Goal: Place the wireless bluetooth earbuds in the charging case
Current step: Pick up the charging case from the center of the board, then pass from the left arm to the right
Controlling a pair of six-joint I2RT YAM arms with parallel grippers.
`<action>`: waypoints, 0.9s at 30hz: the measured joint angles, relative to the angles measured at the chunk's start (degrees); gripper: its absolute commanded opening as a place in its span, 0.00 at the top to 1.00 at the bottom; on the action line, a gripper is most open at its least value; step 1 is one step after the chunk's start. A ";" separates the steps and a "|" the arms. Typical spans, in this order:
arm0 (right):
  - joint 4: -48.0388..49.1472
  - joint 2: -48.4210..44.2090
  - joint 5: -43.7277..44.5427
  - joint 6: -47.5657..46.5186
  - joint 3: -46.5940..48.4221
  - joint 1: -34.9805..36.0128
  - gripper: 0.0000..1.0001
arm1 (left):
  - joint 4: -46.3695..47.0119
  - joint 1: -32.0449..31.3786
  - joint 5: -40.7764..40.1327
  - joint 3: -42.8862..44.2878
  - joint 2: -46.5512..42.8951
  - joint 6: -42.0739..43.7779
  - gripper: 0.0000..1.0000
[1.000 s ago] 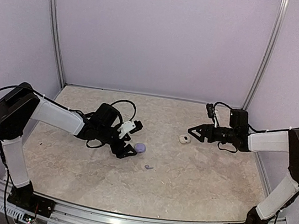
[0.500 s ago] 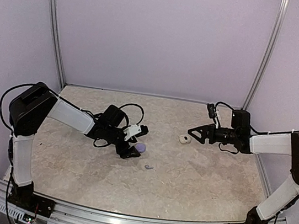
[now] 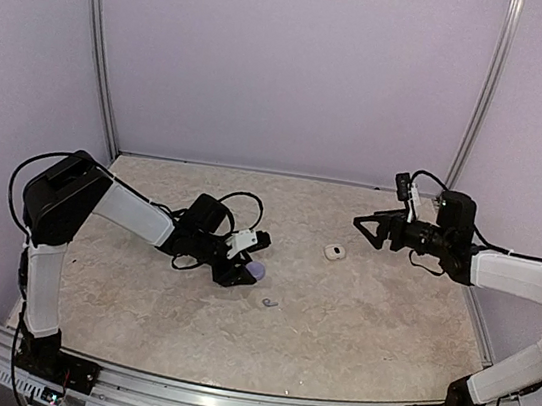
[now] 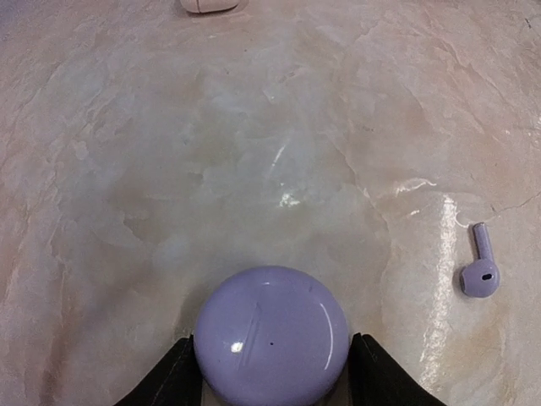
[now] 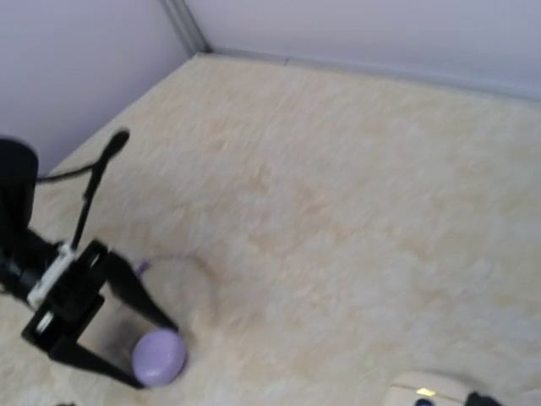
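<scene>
A round lilac charging case (image 4: 270,334) lies shut on the marble table, also seen from above (image 3: 257,273). My left gripper (image 3: 249,260) is low over the table, and its black fingers (image 4: 173,379) press both sides of the case. One lilac earbud (image 4: 479,272) lies loose on the table to the case's right, in the top view (image 3: 269,303) just in front of it. A white charging case (image 3: 334,252) sits mid-table. My right gripper (image 3: 364,229) hangs open above the table, to the right of the white case, holding nothing. I see another lilac earbud beyond my left gripper's fingers.
Lilac walls with metal corner posts (image 3: 99,48) close in the back and sides of the marble table (image 3: 365,327). The left arm's cable (image 3: 236,198) loops over the table behind its wrist. The right wrist view is blurred; it shows the lilac case (image 5: 159,356) and the white case's edge (image 5: 427,392).
My left gripper came down at the lilac case and is closing on its sides. My right gripper rose and pulled back to the right, away from the white case, opening wider.
</scene>
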 measured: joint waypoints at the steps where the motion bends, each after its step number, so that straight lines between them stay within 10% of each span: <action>1: 0.48 -1.11 0.76 0.26 -0.48 -0.09 0.01 | 0.35 0.00 0.26 0.00 0.24 0.11 0.46; 16: 5.03 -5.62 2.97 4.02 -6.21 -0.57 0.00 | 7.45 -2.58 -3.19 -6.34 -2.95 0.15 0.64; 27: 8.26 -9.31 -9.64 3.98 -9.11 -0.59 0.05 | 13.22 -15.34 -21.33 -12.26 -19.12 2.91 0.64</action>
